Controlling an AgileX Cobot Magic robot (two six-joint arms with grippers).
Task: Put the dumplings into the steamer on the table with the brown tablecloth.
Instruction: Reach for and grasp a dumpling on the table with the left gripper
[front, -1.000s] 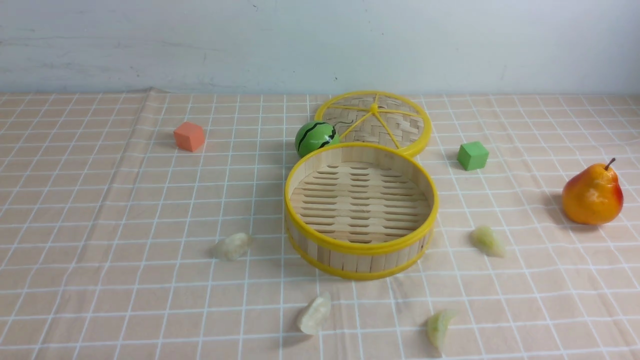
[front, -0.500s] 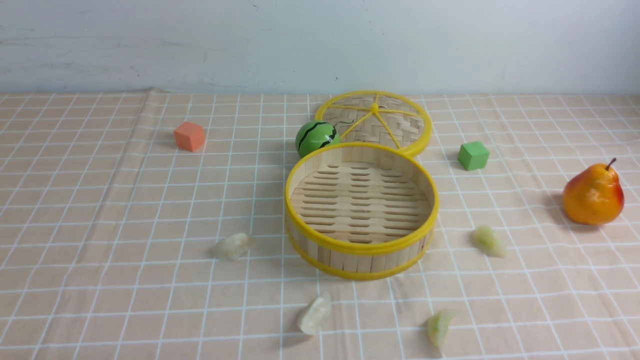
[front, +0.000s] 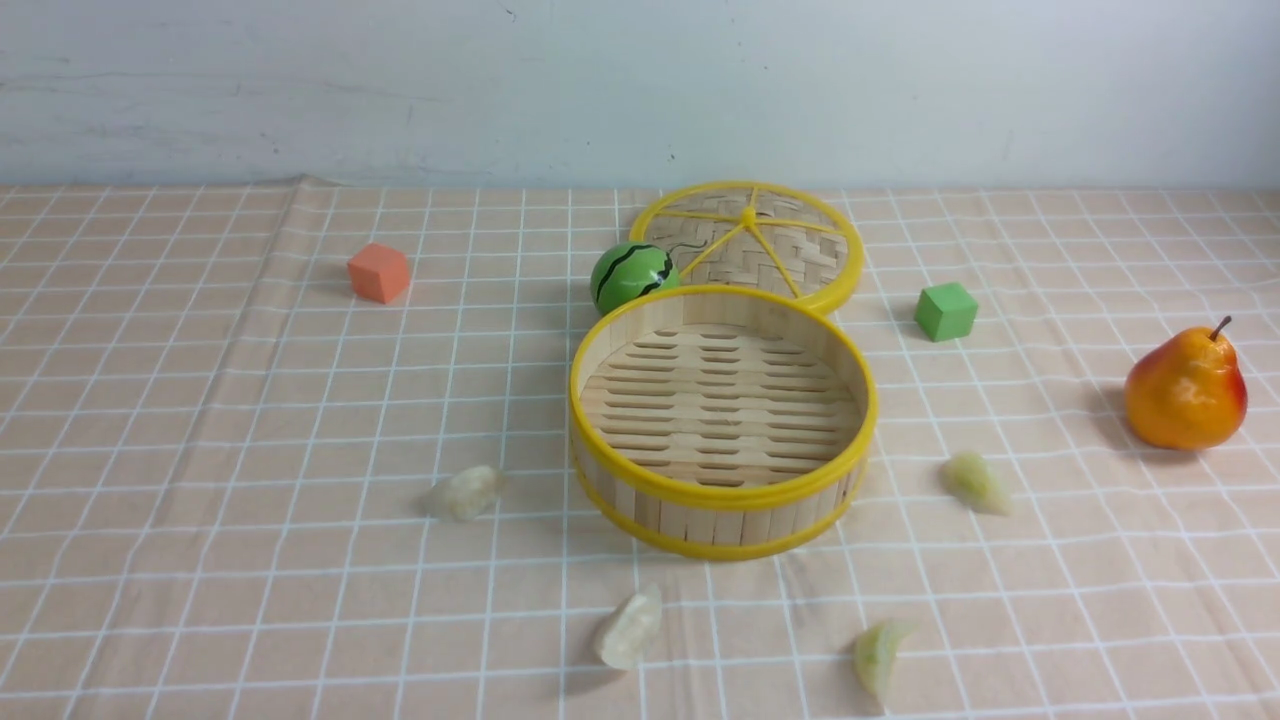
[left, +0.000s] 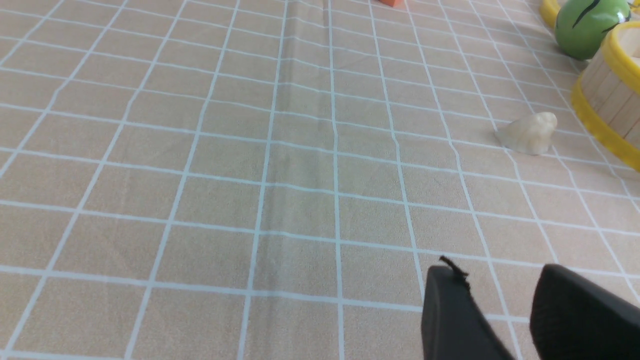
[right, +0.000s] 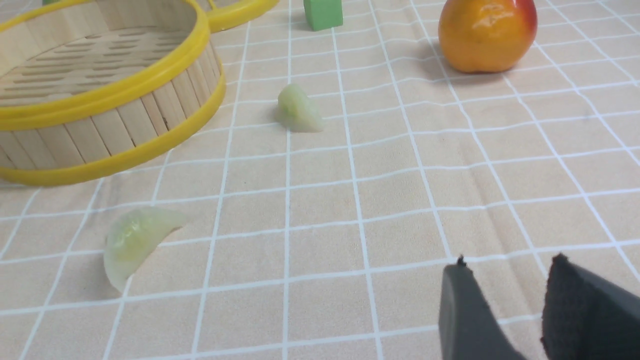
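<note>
Bamboo steamer empty | outside it: cream dumpling at 8 o'clock, cream dumpling at 7, green dumpling at 5, green dumpling at 4 | left gripper, right gripper parted, holding nothing | likely best: pinch across narrow belly, clear yellow rim before letting go

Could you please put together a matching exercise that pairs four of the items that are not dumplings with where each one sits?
Things:
1. orange cube
2. green cube
3. pear
4. striped green ball

Places:
A. farthest to the right of all
B. just behind the steamer, beside the woven lid
C. to the right of the woven lid
D. alone, well off to the steamer's left, toward the back

Pairs: 1-D, 2-C, 3-A, 4-B
</note>
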